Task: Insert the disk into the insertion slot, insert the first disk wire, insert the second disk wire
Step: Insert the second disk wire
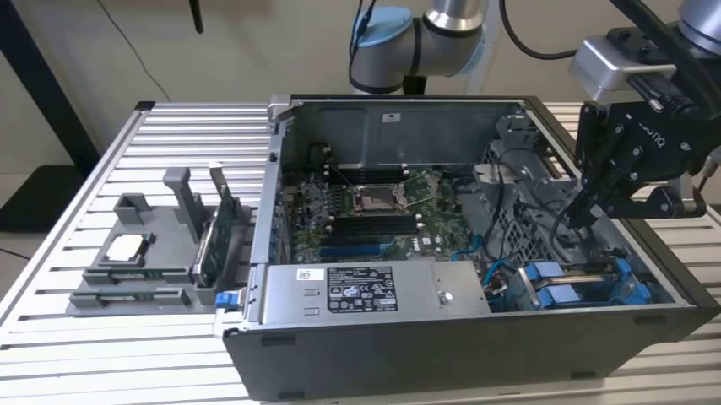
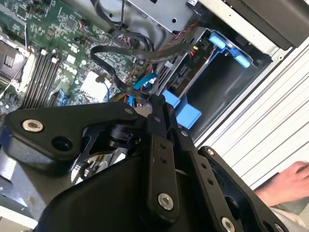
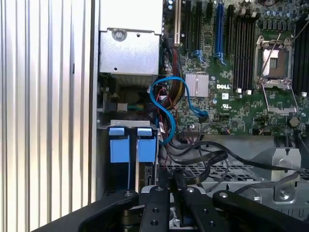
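1. Plainly, the gripper (image 1: 586,221) is risking a snag: loose black cables (image 3: 212,159) are lying just beside its fingertips and could catch or drag
2. Its fingers are looking pressed together, apparently pinching a black wire (image 2: 116,82), though I cannot tell for sure
3. The arm is reaching steeply down into the computer case (image 1: 474,337)
4. The disk (image 1: 586,287), in its blue carrier, is sitting in the bay just below the gripper
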Available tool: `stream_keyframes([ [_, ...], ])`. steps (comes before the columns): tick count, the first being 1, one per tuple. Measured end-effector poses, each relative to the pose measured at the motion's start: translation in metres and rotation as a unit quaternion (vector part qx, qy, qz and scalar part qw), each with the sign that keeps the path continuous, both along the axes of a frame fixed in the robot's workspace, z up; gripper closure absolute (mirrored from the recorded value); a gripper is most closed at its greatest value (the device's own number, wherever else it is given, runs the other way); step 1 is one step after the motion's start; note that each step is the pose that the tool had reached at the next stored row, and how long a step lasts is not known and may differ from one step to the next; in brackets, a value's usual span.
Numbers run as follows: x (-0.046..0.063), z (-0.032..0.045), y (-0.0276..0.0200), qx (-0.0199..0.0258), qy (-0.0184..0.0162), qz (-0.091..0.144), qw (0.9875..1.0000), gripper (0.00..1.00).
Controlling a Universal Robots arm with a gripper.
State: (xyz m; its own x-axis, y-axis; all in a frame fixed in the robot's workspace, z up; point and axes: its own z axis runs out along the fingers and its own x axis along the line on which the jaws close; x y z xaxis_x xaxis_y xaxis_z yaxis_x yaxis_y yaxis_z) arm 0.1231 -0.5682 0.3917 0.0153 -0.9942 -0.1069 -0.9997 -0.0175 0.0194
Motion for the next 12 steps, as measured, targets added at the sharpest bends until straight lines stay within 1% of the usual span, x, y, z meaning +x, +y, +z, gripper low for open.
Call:
stream_keyframes([
  [12,-0.0002,0.0000,-0.0001,0.0019,0.0000,0.000,1.0000,0.84],
])
